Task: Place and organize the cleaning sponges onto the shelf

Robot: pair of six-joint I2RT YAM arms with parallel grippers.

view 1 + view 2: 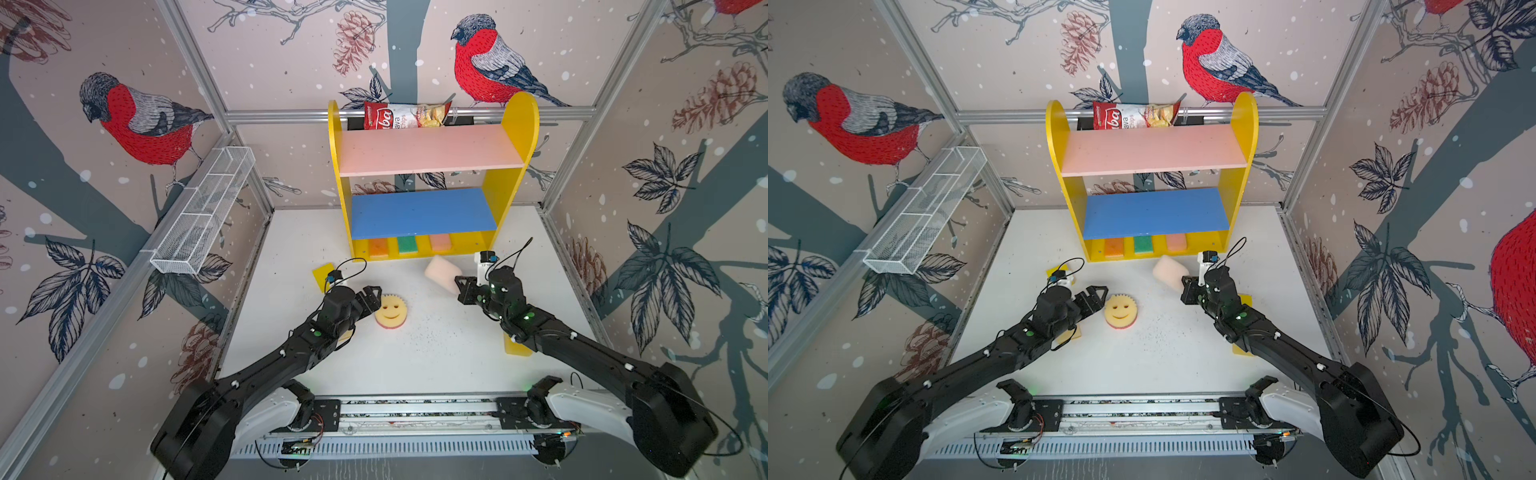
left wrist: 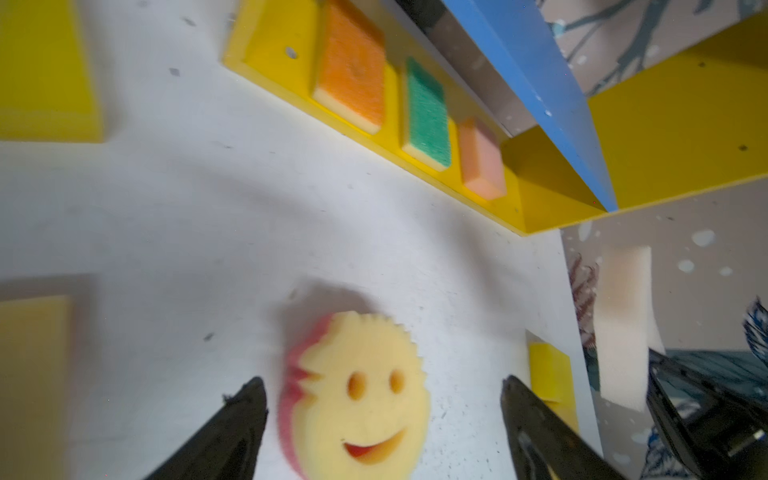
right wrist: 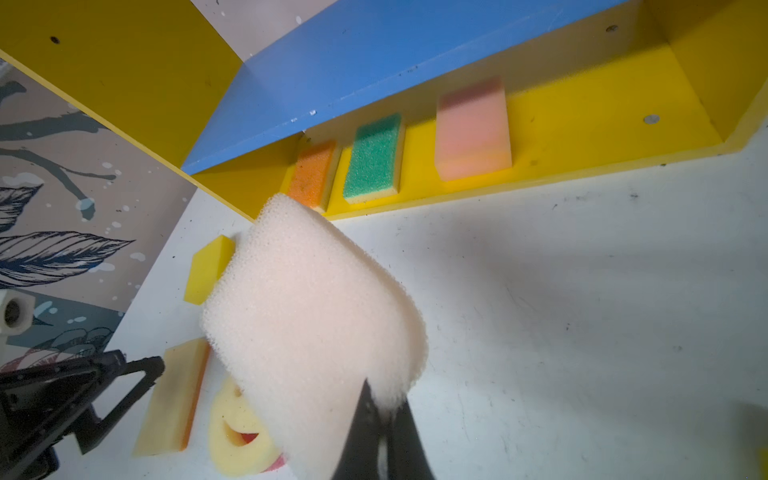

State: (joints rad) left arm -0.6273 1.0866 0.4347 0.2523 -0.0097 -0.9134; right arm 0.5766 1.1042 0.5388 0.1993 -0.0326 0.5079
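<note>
At the counter's [image 1: 415,365] rear edge, mid-width, your shelf [image 1: 517,137] stands with three sponges in a row on its yellow base: orange [image 1: 378,247], green [image 1: 407,244] and salmon [image 1: 440,242], left to right. Your right pincer [image 1: 456,286] is clamped on one end of the cream sponge [image 1: 440,272], holding it tilted above the counter just in front of the base's right part. Your left pincer [image 1: 376,298] stands wide near the counter's middle, tips just beside the smiley sponge [image 1: 391,311], which lies flat, face up and ungripped. A yellow sponge [image 1: 321,274] lies near the shelf's front left corner. A pale one [image 1: 1074,332] shows under your left arm and another yellow one [image 1: 515,347] under your right arm, toward the right edge.
</note>
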